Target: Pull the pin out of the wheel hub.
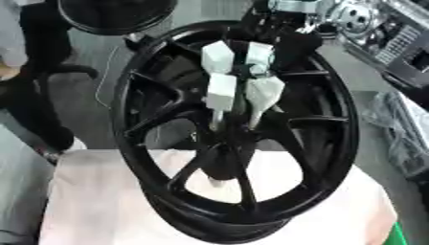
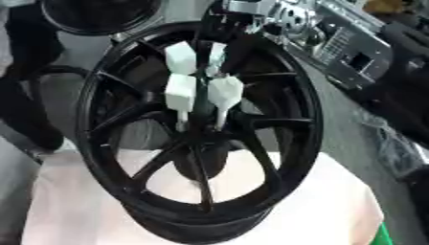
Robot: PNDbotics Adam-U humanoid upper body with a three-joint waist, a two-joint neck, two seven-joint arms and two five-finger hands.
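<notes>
My robot hand reaches down from the far side, its black fingers narrowed around a thin pale pin just above the hub. The black wheel stands tilted on the cloth-covered counter, near its middle. I judge the pin gripped but not yet clearly free; the pull remains.

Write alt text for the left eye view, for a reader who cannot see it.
A robot hand with black fingers reaches down from the top into the centre of a black spoked wheel, fingers pointing at the hub. The wheel rests on a pale cloth-covered surface. The pin itself cannot be made out.
</notes>
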